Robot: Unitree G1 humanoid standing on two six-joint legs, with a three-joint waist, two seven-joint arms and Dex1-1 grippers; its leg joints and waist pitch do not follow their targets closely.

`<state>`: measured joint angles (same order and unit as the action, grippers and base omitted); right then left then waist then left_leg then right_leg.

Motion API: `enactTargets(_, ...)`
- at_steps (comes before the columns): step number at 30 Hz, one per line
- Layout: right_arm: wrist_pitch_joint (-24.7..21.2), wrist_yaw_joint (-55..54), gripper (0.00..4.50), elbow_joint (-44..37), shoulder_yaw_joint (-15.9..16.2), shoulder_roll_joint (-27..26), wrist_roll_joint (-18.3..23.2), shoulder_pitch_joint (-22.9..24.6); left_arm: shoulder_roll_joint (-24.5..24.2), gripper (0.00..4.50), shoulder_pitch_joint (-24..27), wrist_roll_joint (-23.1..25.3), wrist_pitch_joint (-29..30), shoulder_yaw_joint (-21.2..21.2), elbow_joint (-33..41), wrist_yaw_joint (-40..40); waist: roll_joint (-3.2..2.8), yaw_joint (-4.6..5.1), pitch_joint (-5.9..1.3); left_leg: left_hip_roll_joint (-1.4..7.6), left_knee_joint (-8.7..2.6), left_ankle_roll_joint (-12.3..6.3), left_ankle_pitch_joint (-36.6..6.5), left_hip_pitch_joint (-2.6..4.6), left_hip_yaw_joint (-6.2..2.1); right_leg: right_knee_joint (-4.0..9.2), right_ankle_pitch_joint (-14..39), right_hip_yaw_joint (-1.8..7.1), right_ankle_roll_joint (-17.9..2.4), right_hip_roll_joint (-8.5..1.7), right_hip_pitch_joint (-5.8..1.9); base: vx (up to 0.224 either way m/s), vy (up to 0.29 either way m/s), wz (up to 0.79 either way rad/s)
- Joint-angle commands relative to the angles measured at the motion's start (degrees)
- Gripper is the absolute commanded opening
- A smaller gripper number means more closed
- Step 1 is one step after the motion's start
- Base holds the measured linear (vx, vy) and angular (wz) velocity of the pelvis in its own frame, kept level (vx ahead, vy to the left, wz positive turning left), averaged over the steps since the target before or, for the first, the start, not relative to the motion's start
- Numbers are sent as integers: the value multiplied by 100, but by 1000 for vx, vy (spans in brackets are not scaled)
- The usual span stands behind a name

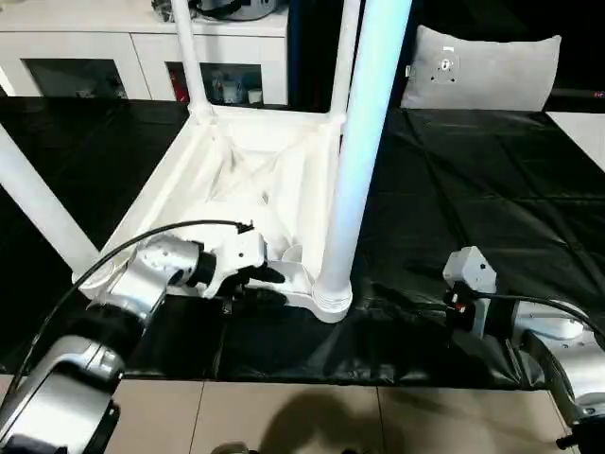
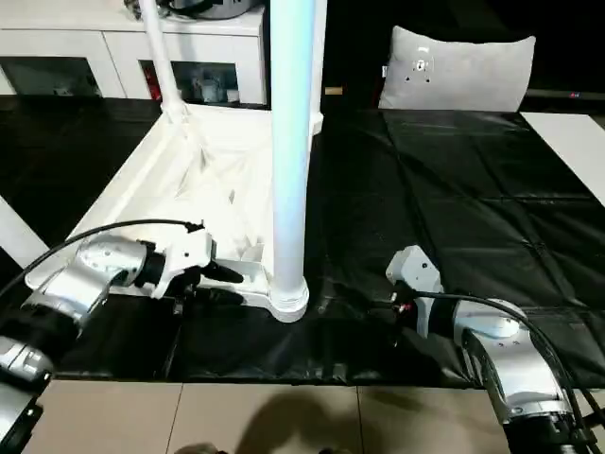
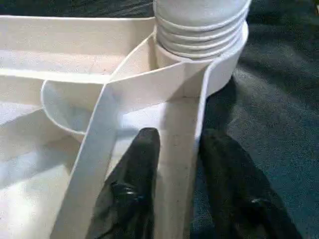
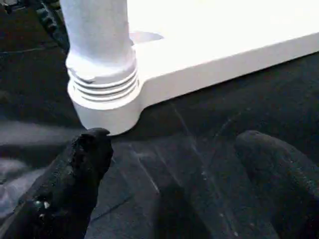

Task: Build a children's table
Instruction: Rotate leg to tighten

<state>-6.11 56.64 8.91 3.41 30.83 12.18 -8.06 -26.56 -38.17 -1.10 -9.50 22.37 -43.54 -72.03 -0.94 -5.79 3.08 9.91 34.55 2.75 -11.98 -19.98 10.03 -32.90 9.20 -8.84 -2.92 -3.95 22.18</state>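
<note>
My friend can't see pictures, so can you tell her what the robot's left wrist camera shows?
Two black fingers of the left gripper straddle the white rim of the upside-down tabletop, one on each side. Just beyond, a ribbed white leg sits in the round corner socket, with the black cover beside it.

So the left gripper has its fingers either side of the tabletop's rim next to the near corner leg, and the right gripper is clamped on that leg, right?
Not quite. The right gripper is open and holds nothing; the right wrist view shows it short of the leg, over the black cover. The left gripper does straddle the tabletop rim.
</note>
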Motion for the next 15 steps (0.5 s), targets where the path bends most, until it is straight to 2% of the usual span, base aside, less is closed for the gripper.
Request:
enactTargets(1,-46,36,450,-186,34,58,72,73,-27,107,-185,181,-105,30,-190,-23,-58,-37,-366,337,-390,-370,-1152,37,-161,607,2608,358,-144,-581,-306,0,0,0)
enactTargets(4,-59,49,450,-215,29,60,78,102,1,85,-259,246,-216,40,-374,-151,-37,-57,-371,343,-396,-355,-1167,40,-163,602,2604,356,-124,-590,-312,0,0,0)
enactTargets(5,-70,53,450,-229,25,58,79,113,5,64,-279,264,-244,45,-428,-217,-76,-66,-374,348,-395,-343,-1190,51,-169,607,2631,352,-123,-595,-305,0,0,0)
enactTargets(6,-76,53,450,-236,20,58,78,121,9,64,-303,298,-278,54,-486,-263,-55,-62,-374,346,-397,-341,-1194,45,-166,615,2611,351,-112,-585,-306,0,0,0)
enactTargets(9,-82,57,450,-241,9,59,90,124,20,31,-359,336,-343,87,-615,-302,-60,-85,-389,372,-405,-344,-1119,35,-177,570,2431,367,-180,-606,-323,0,0,0)
enactTargets(15,-140,124,450,-282,26,41,203,23,140,2,-367,149,-340,-61,-700,-549,-58,-88,-410,399,-398,-425,-964,8,-167,507,2069,390,-369,-624,-343,0,0,0)
